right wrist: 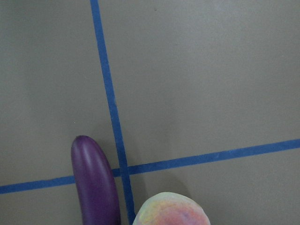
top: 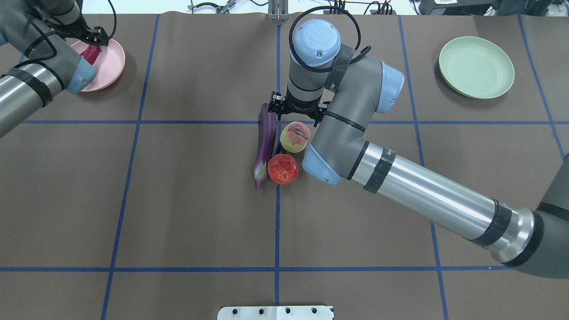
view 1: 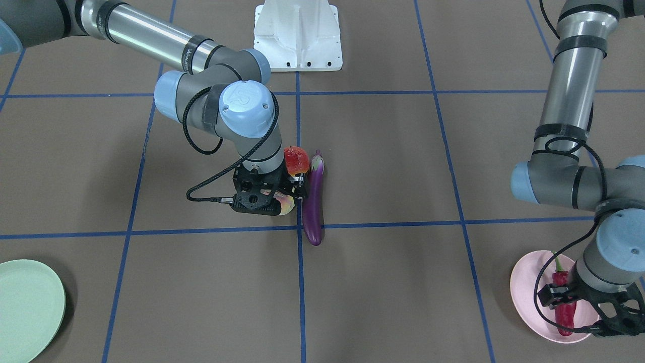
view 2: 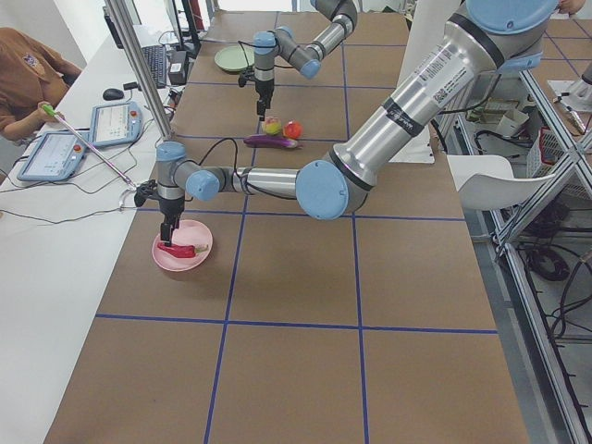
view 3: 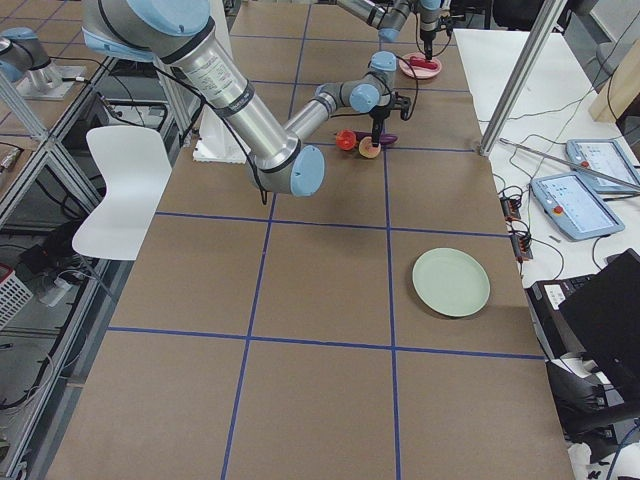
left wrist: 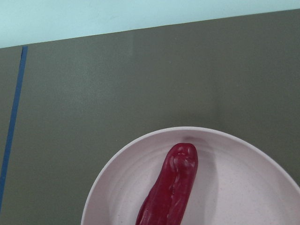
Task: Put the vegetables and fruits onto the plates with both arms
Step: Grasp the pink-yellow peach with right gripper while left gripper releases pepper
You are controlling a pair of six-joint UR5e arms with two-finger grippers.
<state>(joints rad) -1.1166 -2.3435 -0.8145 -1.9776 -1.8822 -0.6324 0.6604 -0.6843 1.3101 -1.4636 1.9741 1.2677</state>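
The red chili pepper (left wrist: pixel 171 187) lies on the pale pink plate (top: pixel 111 62) at the table's far left. My left gripper (view 1: pixel 562 297) hangs low over its middle; it is open. At mid-table the purple eggplant (top: pixel 266 140), the peach (top: pixel 294 137) and the red-orange pomegranate-like fruit (top: pixel 282 169) rest close together on the table. My right gripper (top: pixel 297 119) hovers just above the peach, open, with nothing between its fingers. In the front view it hides most of the peach (view 1: pixel 286 205). The mint green plate (top: pixel 476 66) has nothing on it.
The white robot base (view 1: pixel 297 35) stands at the near middle edge. Blue tape lines cross the brown table. The right forearm (top: pixel 422 191) stretches across the table's right half. A person sits by tablets (view 2: pixel 116 123) beyond the far edge.
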